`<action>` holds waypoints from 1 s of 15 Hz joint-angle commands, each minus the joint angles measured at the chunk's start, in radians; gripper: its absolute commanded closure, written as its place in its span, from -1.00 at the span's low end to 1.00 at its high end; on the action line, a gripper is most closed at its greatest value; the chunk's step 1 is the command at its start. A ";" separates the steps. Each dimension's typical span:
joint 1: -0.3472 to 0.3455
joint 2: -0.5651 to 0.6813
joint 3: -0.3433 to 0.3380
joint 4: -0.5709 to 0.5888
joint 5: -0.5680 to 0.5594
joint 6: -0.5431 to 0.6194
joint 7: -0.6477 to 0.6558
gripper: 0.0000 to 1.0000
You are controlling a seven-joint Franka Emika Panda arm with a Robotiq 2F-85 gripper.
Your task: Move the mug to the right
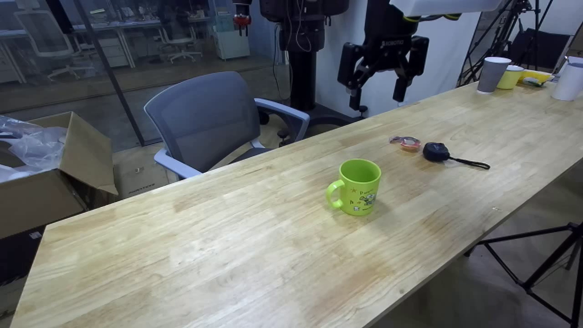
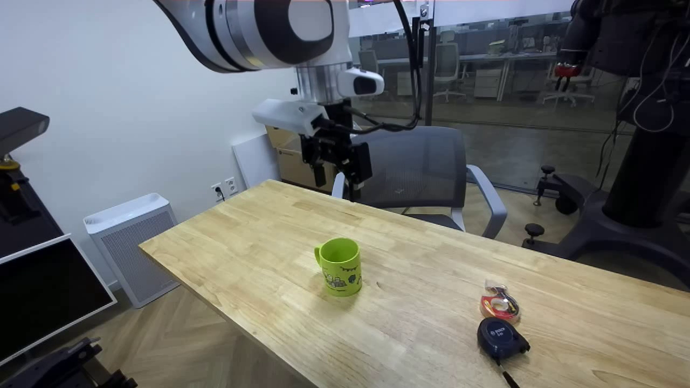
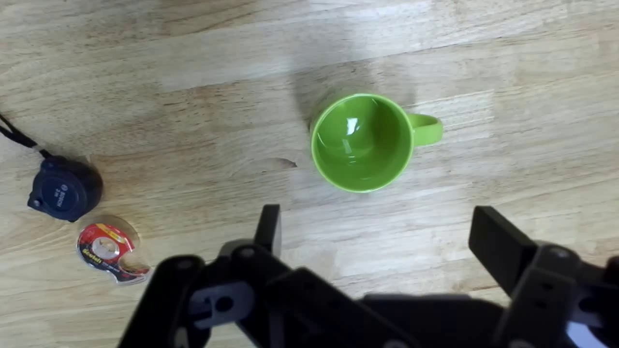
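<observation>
Table [image 1: 218, 259], mug [image 3: 360, 145], chair [image 1: 212, 118] in both exterior views

The mug [image 1: 357, 193] stands upright on the counter [image 1: 205, 255], handle [image 1: 329, 196] on its left in both exterior views. To its right there lie a tape dispenser [image 1: 410, 144] and, just beside that, a tape measure [image 1: 436, 151]; in the wrist view both are left of the mug. In an exterior view, a tumbler [image 1: 492, 76] and a cup [image 1: 511, 77] stand farther right, close together. A chair [image 1: 207, 118] sits behind the counter. The claw [image 1: 377, 96] hangs higher, well apart from the mug.
</observation>
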 commanded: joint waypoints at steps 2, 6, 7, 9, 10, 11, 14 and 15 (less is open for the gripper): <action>-0.004 0.050 -0.001 0.019 0.013 0.006 -0.005 -1.00; -0.007 0.092 -0.006 0.028 0.020 0.008 -0.004 -1.00; -0.009 0.103 -0.007 0.032 0.022 0.007 -0.004 -1.00; -0.012 0.124 -0.010 0.038 0.025 0.009 -0.005 -1.00; -0.013 0.135 -0.011 0.040 0.024 0.013 -0.005 -1.00; -0.015 0.145 -0.013 0.043 0.023 0.018 -0.006 -1.00; -0.020 0.176 -0.015 0.056 0.026 0.023 -0.010 -1.00; -0.022 0.186 -0.017 0.060 0.027 0.025 -0.009 -1.00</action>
